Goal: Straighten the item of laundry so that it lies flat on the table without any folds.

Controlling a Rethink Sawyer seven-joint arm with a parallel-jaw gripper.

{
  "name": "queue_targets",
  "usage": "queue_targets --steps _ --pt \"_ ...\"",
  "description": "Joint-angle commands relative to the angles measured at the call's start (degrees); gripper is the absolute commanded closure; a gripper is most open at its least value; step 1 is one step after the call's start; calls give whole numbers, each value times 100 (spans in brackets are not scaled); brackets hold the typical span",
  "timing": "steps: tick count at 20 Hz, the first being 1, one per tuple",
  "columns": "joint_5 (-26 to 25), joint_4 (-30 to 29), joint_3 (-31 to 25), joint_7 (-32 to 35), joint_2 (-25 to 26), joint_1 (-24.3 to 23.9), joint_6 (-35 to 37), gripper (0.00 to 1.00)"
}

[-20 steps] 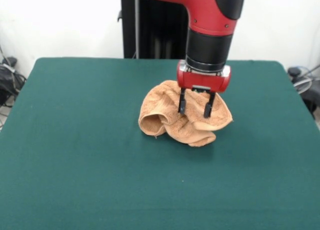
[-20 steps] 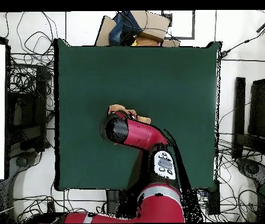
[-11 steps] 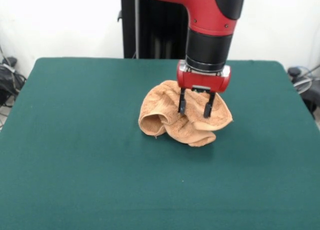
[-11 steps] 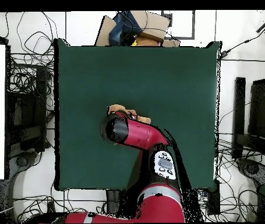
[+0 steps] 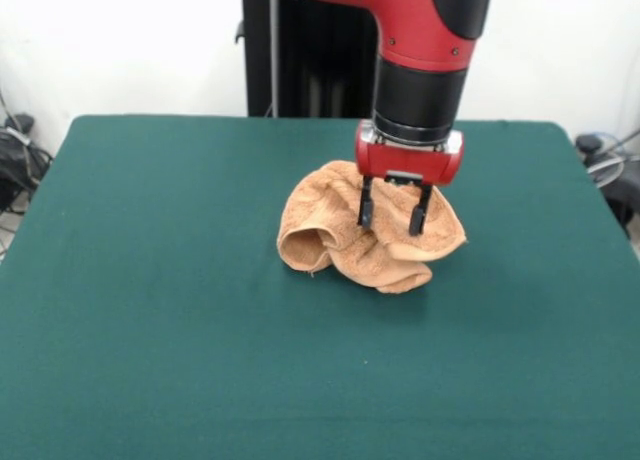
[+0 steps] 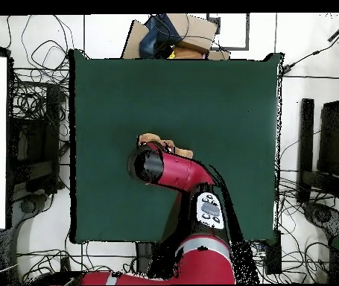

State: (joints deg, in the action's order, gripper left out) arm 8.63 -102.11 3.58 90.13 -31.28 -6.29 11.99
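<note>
Nothing we can see has shifted much since a second ago: the gripper (image 5: 392, 215) sits in the same place, and the towel (image 5: 368, 230) keeps the same crumpled outline; we see the towel as a light orange-tan terry heap, bunched rather than flat, with a rolled fold curling open at its left end in the front view, a thick rounded lip along its near edge, and a flatter flap running out to a corner on its right; it lies near the middle of the dark green table (image 5: 150, 310), a little toward the far side, with bare cloth all round it; the jaws stand spread apart, two dark fingers (image 5: 365, 209) pointing straight down with a clear gap between them, and nothing is gripped; their tips hang over the upper middle of the heap, close above its surface, though we cannot tell whether they touch it; in the overhead view the red arm (image 6: 173, 170) covers most of the towel (image 6: 156, 140), leaving only a small tan edge showing beyond the wrist.
</note>
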Motion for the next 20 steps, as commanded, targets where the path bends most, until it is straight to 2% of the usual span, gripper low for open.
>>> queue_targets --steps 1,5,6,15,20 --pt "-67 -96 -247 950 87 116 53 0" --pt "-54 -72 -212 955 103 131 96 0" --pt "-53 -65 -196 954 106 137 110 100" --pt "-234 -163 -415 653 47 -274 85 100" --pt "-255 -192 -373 646 -10 -296 140 100"
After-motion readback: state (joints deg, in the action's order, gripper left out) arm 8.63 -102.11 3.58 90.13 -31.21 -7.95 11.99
